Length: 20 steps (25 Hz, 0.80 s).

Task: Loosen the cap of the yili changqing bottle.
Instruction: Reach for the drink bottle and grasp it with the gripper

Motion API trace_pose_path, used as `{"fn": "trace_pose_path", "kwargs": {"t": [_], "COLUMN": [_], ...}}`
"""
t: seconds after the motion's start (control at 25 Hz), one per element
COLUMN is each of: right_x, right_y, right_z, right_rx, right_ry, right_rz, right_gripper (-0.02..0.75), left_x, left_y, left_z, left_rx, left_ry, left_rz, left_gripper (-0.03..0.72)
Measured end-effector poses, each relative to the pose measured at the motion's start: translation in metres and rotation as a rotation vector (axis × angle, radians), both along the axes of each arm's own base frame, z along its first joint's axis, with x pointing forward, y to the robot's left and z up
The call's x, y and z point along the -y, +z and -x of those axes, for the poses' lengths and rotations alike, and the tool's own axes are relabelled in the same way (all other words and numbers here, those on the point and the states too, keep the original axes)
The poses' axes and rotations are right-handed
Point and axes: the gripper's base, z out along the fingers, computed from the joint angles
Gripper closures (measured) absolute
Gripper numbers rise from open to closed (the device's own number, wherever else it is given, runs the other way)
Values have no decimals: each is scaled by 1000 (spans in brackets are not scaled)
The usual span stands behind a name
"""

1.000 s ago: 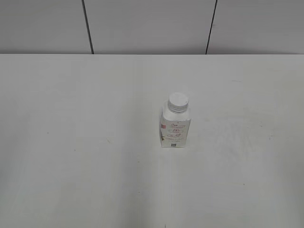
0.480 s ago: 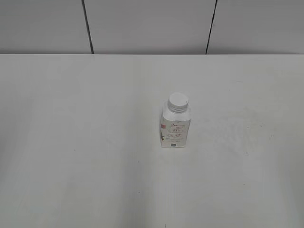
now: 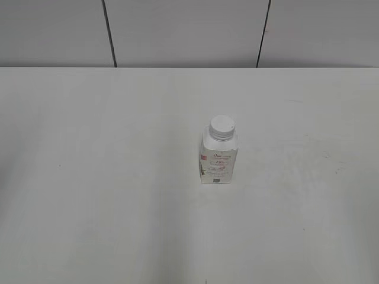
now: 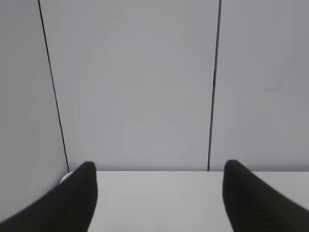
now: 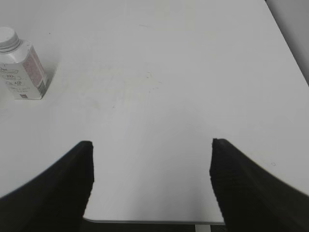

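Exterior view: yili changqing bottle (image 3: pixel 219 158) upright mid-desk (image 3: pixel 89 177), cap (image 3: pixel 222 125) on. Both end effectors, left (image 4: pixel 157 193) and right (image 5: pixel 150 179), released, well apart from it. One-sided contact could topple it.

1. A white table (image 3: pixel 118 177) fills most of the exterior view; its top shows faint scuffs and small dark specks.
2. Behind it stands a pale grey panelled wall (image 3: pixel 183 32); thin dark vertical seams (image 3: pixel 109 32) divide the panels.
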Motion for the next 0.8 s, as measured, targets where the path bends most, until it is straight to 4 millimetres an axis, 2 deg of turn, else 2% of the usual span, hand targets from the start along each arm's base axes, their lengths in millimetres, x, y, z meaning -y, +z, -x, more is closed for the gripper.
{"fn": "trace_pose_path", "kwargs": {"t": [0.36,0.48,0.8], "right_x": [0,0,-1], "right_y": [0,0,0], "right_z": [0,0,0], "right_rx": [0,0,0], "right_ry": [2,2,5], "right_rz": [-3,-3,-7], "right_gripper": [150,150,150], "left_x": [-2,-4,-5], "left_y": [-21,-38,-63], "left_z": [-43,-63,-92], "left_rx": [-117,-200,-259], "left_ry": [2,3,6], "left_rz": [4,8,10], "left_gripper": [190,190,190]}}
